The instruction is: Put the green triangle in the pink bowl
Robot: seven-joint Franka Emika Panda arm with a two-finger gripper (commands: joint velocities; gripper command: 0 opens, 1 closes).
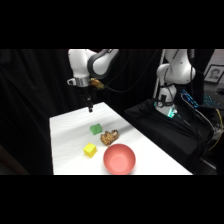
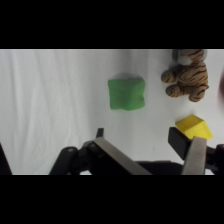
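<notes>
The green triangle [image 1: 96, 129] lies on the white table [image 1: 70, 130], behind the other small pieces. In the wrist view the green triangle [image 2: 126, 93] is a small blocky piece ahead of the fingers, lying alone on the white surface. The pink bowl [image 1: 119, 159] sits at the table's front, round and shallow with nothing in it; the wrist view shows just a sliver of it at the right edge. My gripper [image 1: 90, 107] hangs above the far part of the table, behind the triangle and apart from it. In the wrist view the gripper [image 2: 150, 146] is open with nothing between its fingers.
A brown striped toy [image 1: 109, 136] lies just right of the triangle, and in the wrist view this toy [image 2: 187, 74] is at the upper right. A yellow block [image 1: 90, 149] sits left of the bowl; the yellow block [image 2: 194, 127] is by my right finger. Dark cloth surrounds the table.
</notes>
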